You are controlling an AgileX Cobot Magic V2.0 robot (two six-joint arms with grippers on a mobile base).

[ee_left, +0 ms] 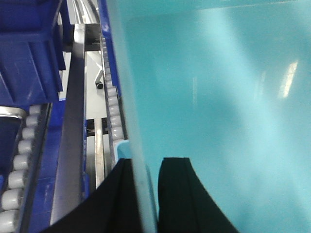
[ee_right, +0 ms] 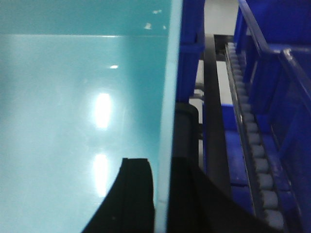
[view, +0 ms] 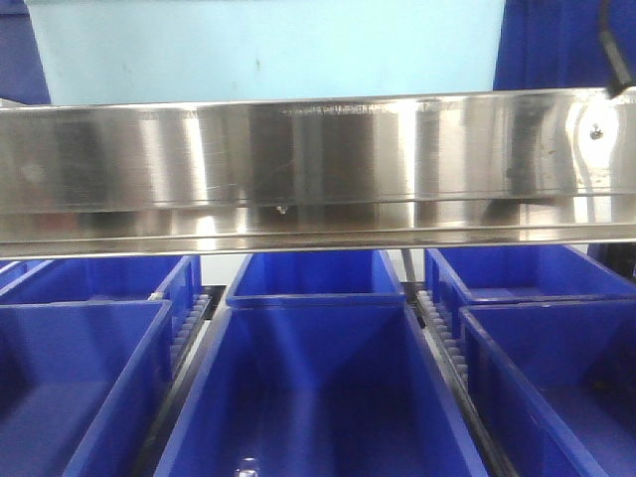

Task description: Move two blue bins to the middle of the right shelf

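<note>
My left claw is clenched on the side wall of the pale bin. One black finger is inside the bin. The other finger is outside, and the thin wall is pinched between them.

My right claw is clenched on the other side wall of the same bin. Here too one finger is inside and one is outside, with the wall squeezed in the middle. So I hold the bin with both claws, one on each side.

The inside of the pale bin is smooth and shiny, with bright spots of light on it. I see nothing in the part of it that shows.

From the front, the pale bin is at the very top, behind and above a wide shiny rail that runs from side to side.

Under the rail are dark bins, lined up in three rows. The middle row has a big one near the front and another just behind it. More dark bins sit to the left and right.

Between the rows are lines of small white rollers. My wrist views show rollers too, just beside the pale bin, with dark bins next to them on both sides.
</note>
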